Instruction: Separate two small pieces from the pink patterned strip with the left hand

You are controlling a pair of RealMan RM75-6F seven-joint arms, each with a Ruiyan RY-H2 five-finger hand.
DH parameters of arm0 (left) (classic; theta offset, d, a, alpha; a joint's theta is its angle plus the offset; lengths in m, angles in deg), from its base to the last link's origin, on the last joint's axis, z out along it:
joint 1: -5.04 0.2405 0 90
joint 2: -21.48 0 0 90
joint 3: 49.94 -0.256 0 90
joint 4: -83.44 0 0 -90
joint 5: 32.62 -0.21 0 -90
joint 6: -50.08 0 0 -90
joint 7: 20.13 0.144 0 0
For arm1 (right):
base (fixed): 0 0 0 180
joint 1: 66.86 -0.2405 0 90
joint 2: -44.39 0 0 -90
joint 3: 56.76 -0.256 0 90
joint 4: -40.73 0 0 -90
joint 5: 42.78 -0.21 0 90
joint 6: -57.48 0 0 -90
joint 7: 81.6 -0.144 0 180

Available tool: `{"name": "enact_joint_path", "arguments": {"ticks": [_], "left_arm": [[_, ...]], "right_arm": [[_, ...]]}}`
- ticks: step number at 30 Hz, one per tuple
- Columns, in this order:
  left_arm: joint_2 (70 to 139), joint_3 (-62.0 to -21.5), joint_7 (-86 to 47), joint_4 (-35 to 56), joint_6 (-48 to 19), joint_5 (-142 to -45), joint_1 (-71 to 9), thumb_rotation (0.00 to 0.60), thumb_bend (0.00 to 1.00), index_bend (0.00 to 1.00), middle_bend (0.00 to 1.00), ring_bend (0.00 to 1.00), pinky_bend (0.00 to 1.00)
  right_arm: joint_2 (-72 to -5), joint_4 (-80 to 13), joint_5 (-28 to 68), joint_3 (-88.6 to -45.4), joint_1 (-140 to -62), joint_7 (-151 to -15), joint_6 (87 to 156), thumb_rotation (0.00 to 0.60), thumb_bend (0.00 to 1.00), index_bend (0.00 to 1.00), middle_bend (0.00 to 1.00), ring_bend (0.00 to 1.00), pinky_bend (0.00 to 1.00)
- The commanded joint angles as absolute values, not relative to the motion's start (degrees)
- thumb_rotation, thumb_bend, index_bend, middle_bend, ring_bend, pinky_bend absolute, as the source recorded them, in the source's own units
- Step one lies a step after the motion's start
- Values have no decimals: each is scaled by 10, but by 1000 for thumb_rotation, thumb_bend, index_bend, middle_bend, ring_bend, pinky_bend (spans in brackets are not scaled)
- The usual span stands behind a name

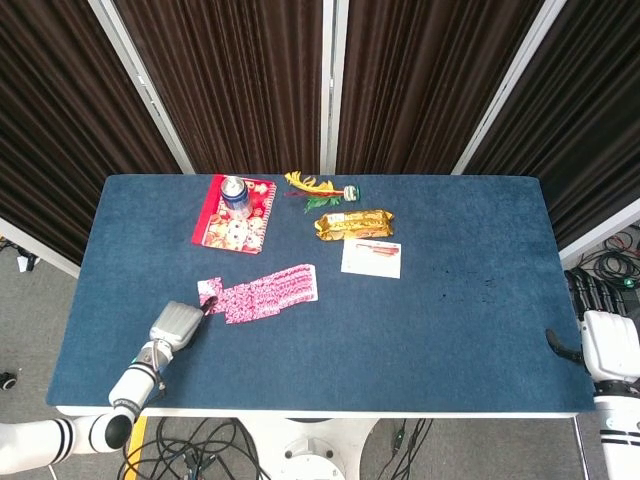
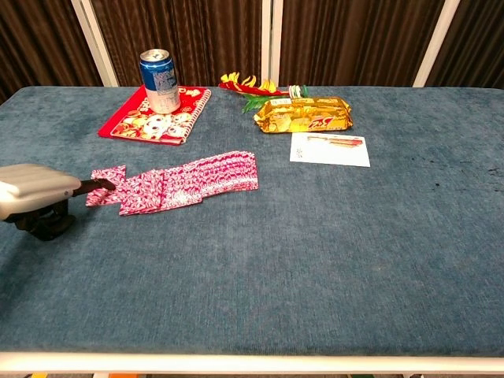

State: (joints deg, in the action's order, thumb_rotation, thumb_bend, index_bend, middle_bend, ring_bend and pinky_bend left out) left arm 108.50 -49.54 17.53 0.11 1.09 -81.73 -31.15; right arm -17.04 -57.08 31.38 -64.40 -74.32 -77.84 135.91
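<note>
I can't read any writing on the can (image 2: pixel 161 80), the gold packet (image 2: pixel 305 114) or the card (image 2: pixel 329 149). My left hand (image 2: pixel 35 194) has a fingertip on a small piece (image 2: pixel 105 174) lying just left of the strip (image 2: pixel 191 181), on the left part of the table; fingers otherwise unclear. Only the head view shows my right hand (image 1: pixel 606 340), past the table's (image 1: pixel 470 330) right edge; I cannot tell its fingers' state.

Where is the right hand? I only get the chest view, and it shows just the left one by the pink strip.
Observer: Head view shows the right hand beyond the table's right edge, holding nothing.
Operator: What's under the table?
Observer: Cables loop on the floor below the near edge.
Operator: And the left side?
Observer: The left arm crosses the near edge behind the left hand, from the lower left corner.
</note>
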Motion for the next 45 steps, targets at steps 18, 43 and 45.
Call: {"name": "enact_joint_path", "arguments": {"ticks": [18,43,45], "left_arm": [[1065,-475,143,69,10,-761,-328,600,645,75,868,886,844],[1084,-509,149,-41,-23,-897,-333,600,646,75,864,884,836],[1089,-506,151,-38,-22,-897,-337,600,646,75,865,884,836]], "right_arm": [[-173,-579,313,-644,-748,-763,1357,600,211,0,0,0,0],[-172,-574,310,-645,-750,-774,1353,600,212,0,0,0,0],[-172,-573,310,-645,-751,-775,1352,600,212,0,0,0,0]]}}
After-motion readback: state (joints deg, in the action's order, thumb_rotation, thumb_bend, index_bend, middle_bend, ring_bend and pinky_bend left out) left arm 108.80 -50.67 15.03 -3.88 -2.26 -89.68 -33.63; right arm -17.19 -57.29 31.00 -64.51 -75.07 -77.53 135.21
